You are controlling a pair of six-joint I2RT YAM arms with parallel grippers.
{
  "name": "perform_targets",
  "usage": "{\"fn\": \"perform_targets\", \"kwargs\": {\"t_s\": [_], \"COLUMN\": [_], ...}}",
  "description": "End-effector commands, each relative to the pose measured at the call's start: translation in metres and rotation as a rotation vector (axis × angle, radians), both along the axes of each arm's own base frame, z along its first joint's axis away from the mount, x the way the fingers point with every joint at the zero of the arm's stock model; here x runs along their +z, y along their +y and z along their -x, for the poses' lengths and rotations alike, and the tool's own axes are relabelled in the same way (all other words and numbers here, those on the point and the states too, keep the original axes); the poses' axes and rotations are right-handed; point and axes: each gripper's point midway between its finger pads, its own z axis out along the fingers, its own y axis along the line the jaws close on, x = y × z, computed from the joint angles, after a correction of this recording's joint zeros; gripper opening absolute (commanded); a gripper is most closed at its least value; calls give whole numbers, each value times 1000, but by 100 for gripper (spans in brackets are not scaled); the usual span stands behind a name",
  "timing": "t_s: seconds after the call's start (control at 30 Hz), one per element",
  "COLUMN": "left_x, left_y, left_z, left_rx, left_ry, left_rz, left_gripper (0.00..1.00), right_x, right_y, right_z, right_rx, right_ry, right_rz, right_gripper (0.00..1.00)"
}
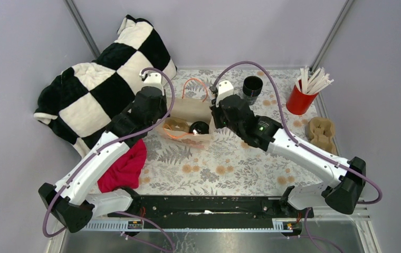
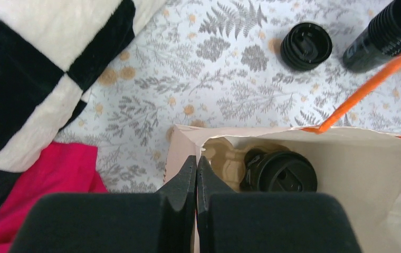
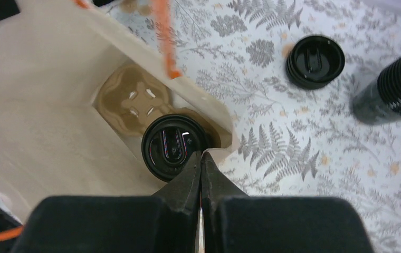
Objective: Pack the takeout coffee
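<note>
The takeout coffee [image 1: 199, 127], a small black cup with a round black lid, stands inside an open paper bag [image 1: 188, 108] with orange handles. It sits in a brown cardboard cup carrier [image 2: 230, 158] on the bag's floor. It also shows in the left wrist view [image 2: 283, 171] and the right wrist view [image 3: 172, 147]. My left gripper [image 2: 197, 161] is shut on the bag's left rim [image 2: 185, 139]. My right gripper [image 3: 200, 157] is shut on the bag's right rim [image 3: 222, 150], just beside the cup. In the top view the left gripper [image 1: 160, 125] and right gripper [image 1: 212, 125] flank the bag.
A tall stack of lidless black cups [image 1: 251, 87] and a squat stack of black lids [image 3: 314, 60] stand behind the bag. A red cup of stirrers [image 1: 299, 100] and spare carriers [image 1: 321, 132] are at the right. A checkered blanket [image 1: 103, 79] and a red cloth [image 1: 124, 168] lie at the left.
</note>
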Motion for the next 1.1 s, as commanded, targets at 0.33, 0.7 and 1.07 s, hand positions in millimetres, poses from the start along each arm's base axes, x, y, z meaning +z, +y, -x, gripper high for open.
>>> {"fn": "perform_targets", "kwargs": {"t_s": [0.33, 0.7, 1.07], "left_x": [59, 78, 36], "left_y": [-25, -35, -28], "left_z": [-53, -68, -18], "left_rx": [14, 7, -18], "left_ry": [-409, -463, -62], "left_rz": [61, 62, 74], "left_gripper": [0, 0, 0], "right_x": [40, 27, 31], "right_y": [33, 25, -8], "right_z": [-27, -29, -21], "right_rx": [31, -1, -100], "right_ry": [-366, -365, -235], "right_rz": [18, 37, 159], "right_gripper": [0, 0, 2]}}
